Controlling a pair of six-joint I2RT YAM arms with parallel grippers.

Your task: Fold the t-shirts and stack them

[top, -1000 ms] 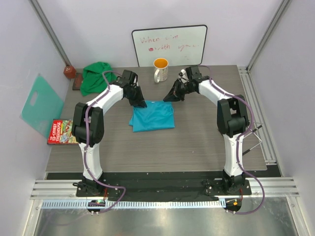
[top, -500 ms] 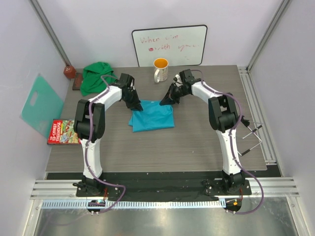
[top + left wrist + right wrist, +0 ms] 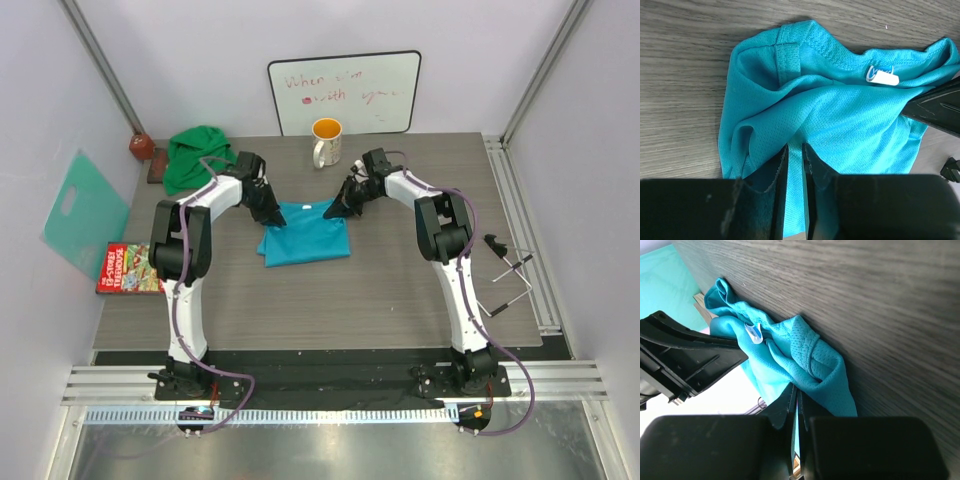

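Room around the blue t-shirt (image 3: 305, 238)
Bare table (image 3: 330, 300) is seen at 6 o'clock; 12 o'clock is blocked by a mug (image 3: 326, 142).

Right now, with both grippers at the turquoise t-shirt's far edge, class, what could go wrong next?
1. The right gripper pinches only a thin fold of the turquoise t-shirt; it may slip out when lifted.
2. The cloth is bunched near the collar, so the fold may come out uneven.
3. The mug stands close behind the right gripper; a backward swing could knock it.
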